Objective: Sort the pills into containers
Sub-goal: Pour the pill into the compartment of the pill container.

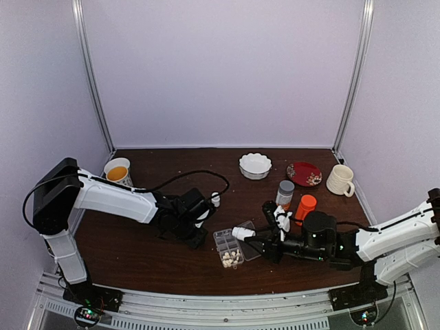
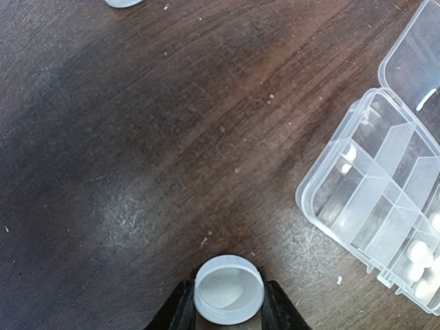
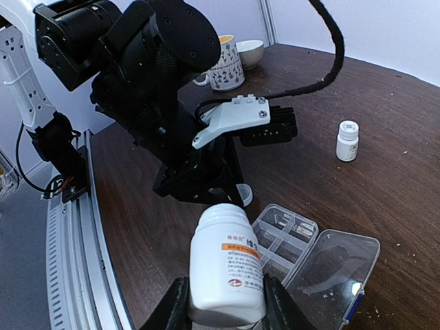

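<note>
Two hands work close together at the near edge of the tabletop, about midway along it. The left hand (image 2: 228, 301) is narrowed onto a round white cap (image 2: 228, 285); whether the cap touches the wood cannot be told. The right hand (image 3: 225, 311) grips a white bottle (image 3: 227, 265) with an orange-banded label, tilted over the open lid (image 3: 331, 268) of the organiser box (image 1: 224, 240).

The organiser box lies flat between the two hands. The pills (image 1: 232, 258) sit as a pale cluster in its cells nearest the near edge, with a few more in another cell; the other cells look bare.

The left arm's black wrist (image 3: 158, 103) crowds the box on its left side. A second small white bottle (image 1: 215, 199) stands beside that arm. A grey-capped bottle (image 1: 284, 193) and an orange bottle (image 1: 304, 207) stand just behind the right arm's wrist.

Along the far edge stand a white bowl (image 1: 255, 166), a red plate (image 1: 304, 174) and a cream mug (image 1: 339, 180). A yellow-filled cup (image 1: 117, 171) stands at the far left corner.
</note>
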Tool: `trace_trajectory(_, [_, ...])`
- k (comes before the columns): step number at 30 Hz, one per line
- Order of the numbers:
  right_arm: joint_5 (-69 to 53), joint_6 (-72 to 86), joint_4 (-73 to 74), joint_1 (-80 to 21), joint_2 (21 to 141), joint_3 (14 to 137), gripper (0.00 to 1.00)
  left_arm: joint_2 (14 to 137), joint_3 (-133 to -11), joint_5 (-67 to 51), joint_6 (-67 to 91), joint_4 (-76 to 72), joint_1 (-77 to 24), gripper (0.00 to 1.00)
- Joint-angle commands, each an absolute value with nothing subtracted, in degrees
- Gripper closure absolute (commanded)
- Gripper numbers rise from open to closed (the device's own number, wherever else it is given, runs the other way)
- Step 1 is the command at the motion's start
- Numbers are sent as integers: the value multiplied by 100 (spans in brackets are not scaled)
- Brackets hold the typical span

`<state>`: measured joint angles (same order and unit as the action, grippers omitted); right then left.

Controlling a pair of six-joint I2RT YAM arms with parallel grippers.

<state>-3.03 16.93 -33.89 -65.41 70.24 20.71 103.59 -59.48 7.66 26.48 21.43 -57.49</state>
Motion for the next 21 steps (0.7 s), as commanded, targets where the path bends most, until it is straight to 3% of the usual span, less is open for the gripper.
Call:
trace_trajectory(1, [-400,1785,-3940,-6502,7284,1966,92,10166,-5866,837,2687,2101,-5789,67])
trace_trajectory(21, [-270,1852,-4167,-6372,8325,2003,94,10129,-5801,817,2724,2040,-5828,67])
